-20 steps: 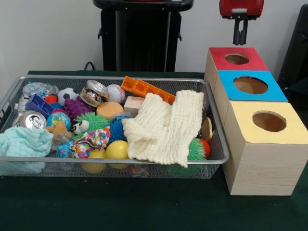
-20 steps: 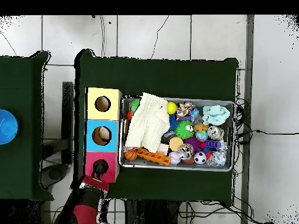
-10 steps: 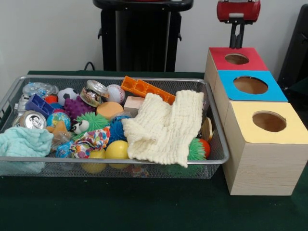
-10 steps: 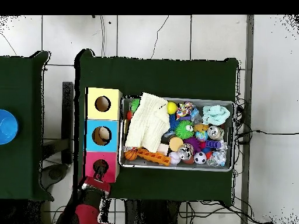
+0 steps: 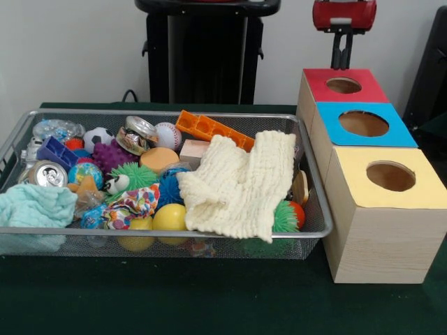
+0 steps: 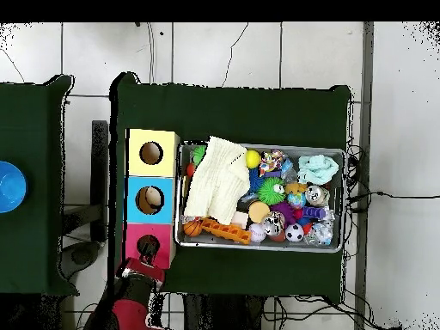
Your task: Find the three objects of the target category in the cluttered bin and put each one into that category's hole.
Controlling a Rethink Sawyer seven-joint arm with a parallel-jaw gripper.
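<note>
A wire bin [image 5: 167, 232] holds a heap of toys: a baseball [image 5: 167, 135], a soccer ball [image 5: 96, 137], a yellow ball [image 5: 170, 216], spiky balls, a crushed can [image 5: 47, 174] and an orange block [image 5: 209, 129]. A cream cloth [image 5: 241, 185] covers the bin's right part, and a turquoise cloth [image 5: 35, 206] lies at its left corner. Beside the bin stand three boxes with holes: red [image 5: 318, 87], blue [image 5: 328, 118] and yellow [image 5: 349, 167]. My gripper [image 5: 341, 63] hangs just behind the red box, above its far edge, with nothing visibly in it. From above, the gripper [image 6: 146, 255] sits at the red box [image 6: 133, 236].
The overhead view shows the bin [image 6: 262, 246] on a dark green table, boxes along its left side. Something pale lies inside the blue box's hole [image 6: 152, 199]. A blue bowl [image 6: 7, 186] rests on a separate table at the far left. Cables run along the floor.
The gripper has shifted a little to the left in the front view. The bin's contents have not moved.
</note>
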